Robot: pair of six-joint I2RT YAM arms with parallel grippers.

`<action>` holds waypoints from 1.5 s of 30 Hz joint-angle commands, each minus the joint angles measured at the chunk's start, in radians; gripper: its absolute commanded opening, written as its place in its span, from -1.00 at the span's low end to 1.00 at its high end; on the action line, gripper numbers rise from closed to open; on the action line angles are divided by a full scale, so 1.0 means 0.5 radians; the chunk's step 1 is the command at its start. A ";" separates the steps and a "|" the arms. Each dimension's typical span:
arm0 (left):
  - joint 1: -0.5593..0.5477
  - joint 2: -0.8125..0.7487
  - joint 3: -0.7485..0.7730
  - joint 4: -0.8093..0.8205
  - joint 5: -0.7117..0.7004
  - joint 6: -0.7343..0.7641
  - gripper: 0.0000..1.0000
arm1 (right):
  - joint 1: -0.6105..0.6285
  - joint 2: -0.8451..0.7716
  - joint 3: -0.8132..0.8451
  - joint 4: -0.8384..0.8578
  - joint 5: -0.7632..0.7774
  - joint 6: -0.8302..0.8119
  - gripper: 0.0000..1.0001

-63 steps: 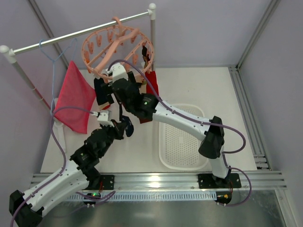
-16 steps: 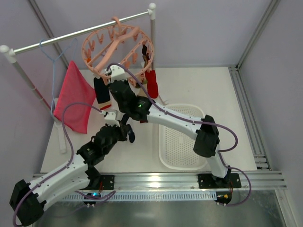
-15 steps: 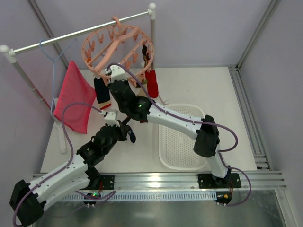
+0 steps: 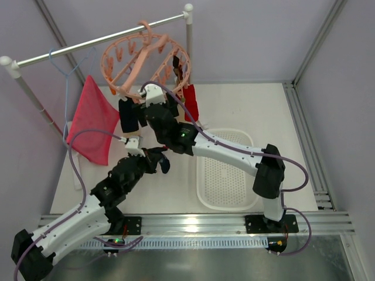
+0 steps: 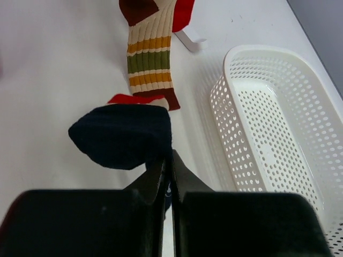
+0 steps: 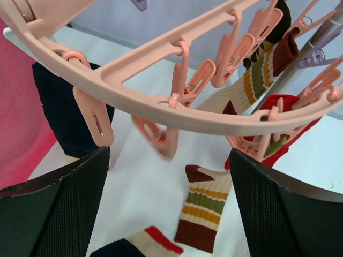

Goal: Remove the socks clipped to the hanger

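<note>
Round plastic ring hanger [image 6: 161, 110]: salmon-pink, plain; clip pegs [image 6: 94, 124] the same pink.
Small fabric sock [image 5: 122, 136], in front: dark navy, plain, red and cream at the cuff edge.
Ribbed sock [image 5: 150, 64]: cream, banded orange-yellow and olive green, brown at both ends.
Hanging sock [image 5: 184, 12] behind it: plain red.
Large cloth [image 4: 91, 120]: pink-red, plain.
Perforated plastic basket [image 5: 268, 134]: white.
Thin wire hanger [image 4: 63, 69]: light blue.

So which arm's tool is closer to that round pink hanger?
Right. The right tool sits open just beneath the hanger; the left tool is lower, clear of it, shut on a navy sock.
</note>
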 commanded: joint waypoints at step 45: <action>-0.566 1.461 0.914 0.846 0.995 0.357 -0.99 | -1.760 -2.471 -2.991 0.503 -0.898 0.850 0.90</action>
